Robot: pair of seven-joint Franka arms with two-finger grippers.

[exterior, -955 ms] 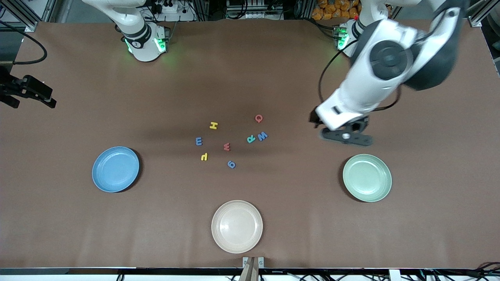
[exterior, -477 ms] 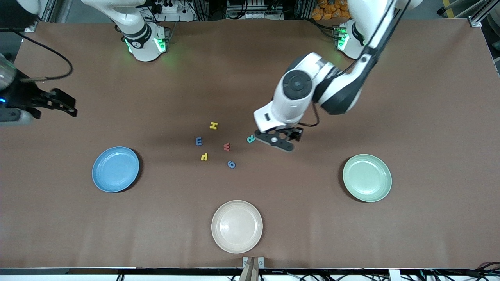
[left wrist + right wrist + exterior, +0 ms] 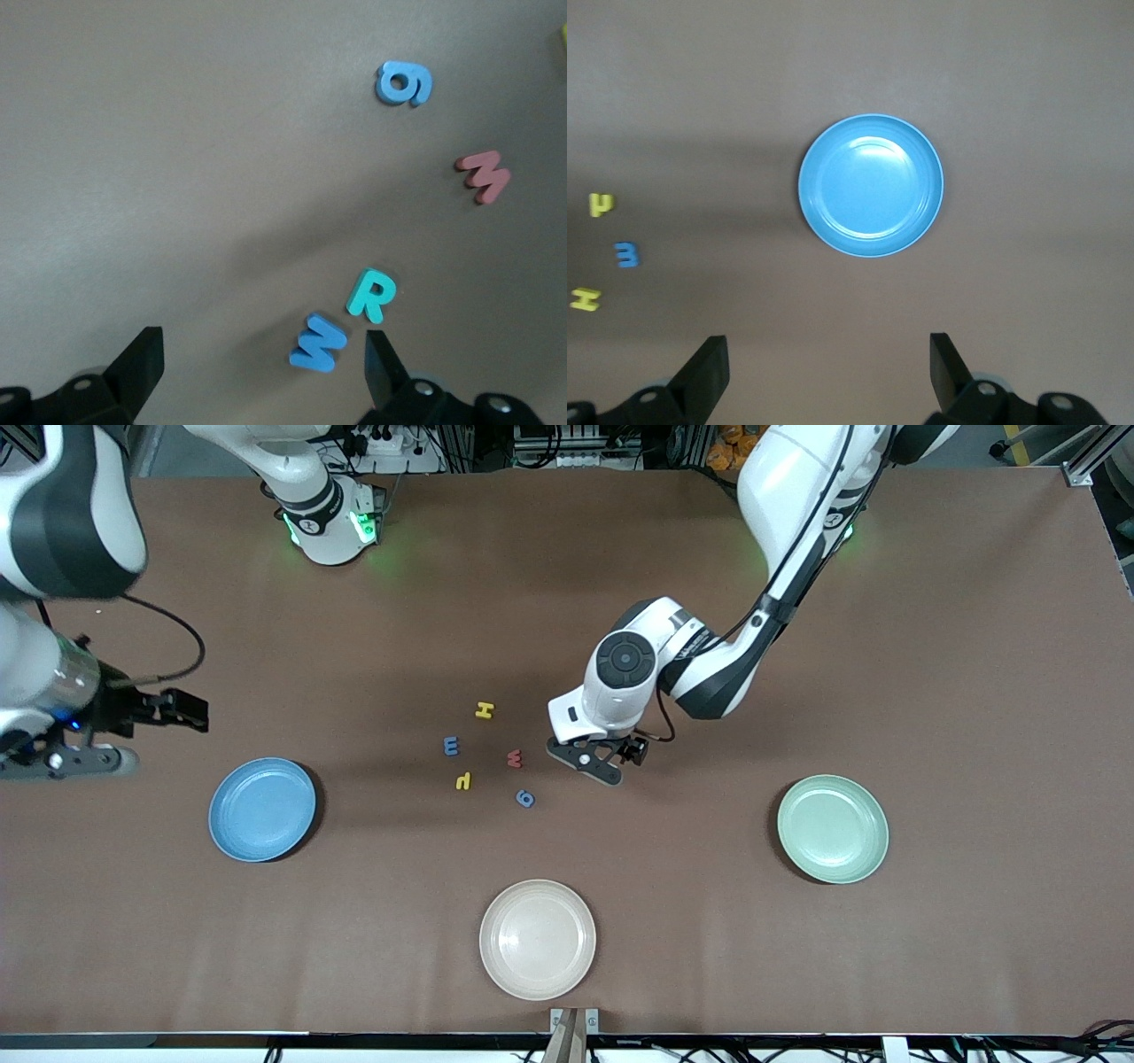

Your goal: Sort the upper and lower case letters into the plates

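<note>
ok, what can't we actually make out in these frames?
- Front view: the left arm's wrist covers the teal R, blue W and a third letter; the first two show only in the left wrist view.
- Front view: the left gripper fingertips are mostly under the wrist; the wrist view shows them open.
- Front view: the right gripper is cut by the frame edge.
- Right wrist view: the yellow H is right at the frame edge.

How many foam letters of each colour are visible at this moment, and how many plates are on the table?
Yellow letters: 2
Blue letters: 3
Red letters: 1
Teal letters: 1
Plates, sky blue, mint green, cream: 3
Total: 7 letters in view and 3 plates, 10 things; any hidden letter is not counted.
</note>
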